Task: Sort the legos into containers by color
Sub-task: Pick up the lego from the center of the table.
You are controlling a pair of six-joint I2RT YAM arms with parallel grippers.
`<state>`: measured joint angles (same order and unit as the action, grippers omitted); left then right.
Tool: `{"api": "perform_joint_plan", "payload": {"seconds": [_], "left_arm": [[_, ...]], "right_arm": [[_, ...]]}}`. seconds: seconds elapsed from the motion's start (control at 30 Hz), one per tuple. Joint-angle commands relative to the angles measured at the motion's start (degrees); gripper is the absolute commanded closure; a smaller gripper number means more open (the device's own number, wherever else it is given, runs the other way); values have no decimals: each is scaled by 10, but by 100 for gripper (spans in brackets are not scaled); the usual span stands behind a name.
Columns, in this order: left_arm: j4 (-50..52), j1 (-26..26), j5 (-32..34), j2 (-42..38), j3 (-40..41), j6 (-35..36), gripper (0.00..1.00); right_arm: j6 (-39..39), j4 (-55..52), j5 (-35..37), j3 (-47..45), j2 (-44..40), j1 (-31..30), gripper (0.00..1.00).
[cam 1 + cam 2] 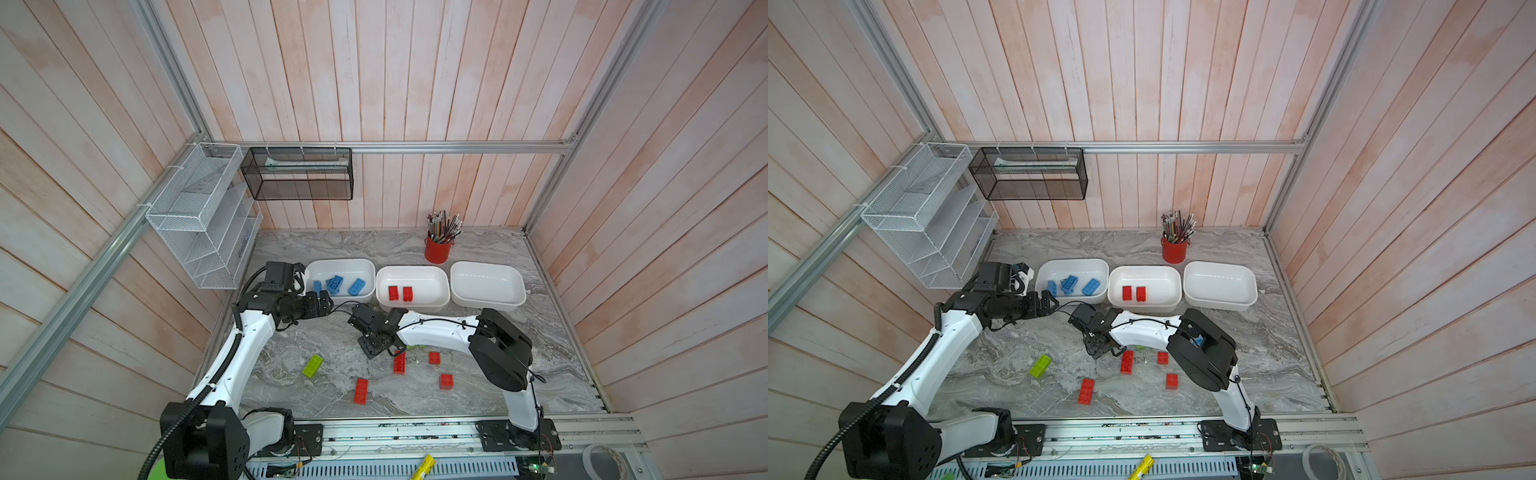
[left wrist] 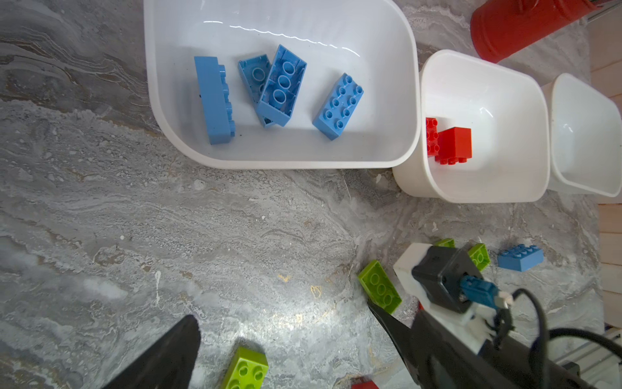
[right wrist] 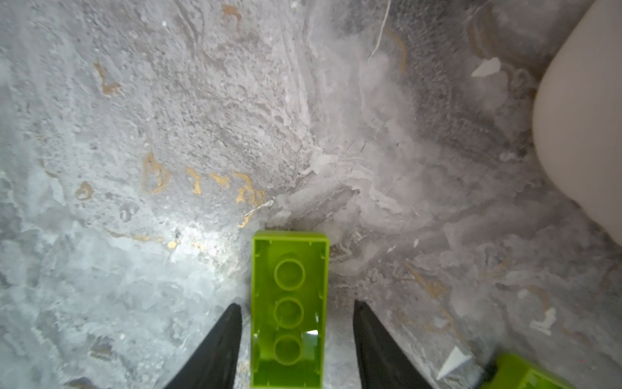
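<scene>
In a top view the right gripper (image 1: 372,348) hangs just in front of the middle white plastic tub (image 1: 430,282). In the left wrist view the left gripper (image 2: 282,311) is spread wide near that tub. In the right wrist view the right gripper's parted jaws flank an upturned lime green oblong brick (image 3: 289,276) without touching it.

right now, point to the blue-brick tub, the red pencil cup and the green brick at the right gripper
blue-brick tub (image 1: 345,268): in a top view, bare floor
red pencil cup (image 1: 437,253): in a top view, side wall
green brick (image 3: 289,303): right wrist view, hollow underside
</scene>
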<state>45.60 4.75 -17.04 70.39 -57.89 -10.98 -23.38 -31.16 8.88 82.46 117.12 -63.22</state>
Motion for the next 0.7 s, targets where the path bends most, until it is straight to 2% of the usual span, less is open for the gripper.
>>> {"api": "perform_joint_plan", "payload": {"seconds": [0.0, 0.1, 0.33, 0.47, 0.67], "left_arm": [[-2, -2, 5, -8, 4, 11, 0], [1, -2, 9, -8, 4, 12, 0], [2, -2, 9, -5, 2, 13, 0], [4, -1, 2, -1, -2, 14, 0], [-12, 25, -33, 6, -12, -1, 0]], "right_arm": [[-10, -19, 10, 17, 17, -5, 51], [-14, -18, 4, 13, 23, -5, 62], [-12, -48, 39, 32, 6, -5, 74], [-13, -58, 46, 10, -71, 24, 75], [9, -96, 59, -54, -218, 113, 76]]}}
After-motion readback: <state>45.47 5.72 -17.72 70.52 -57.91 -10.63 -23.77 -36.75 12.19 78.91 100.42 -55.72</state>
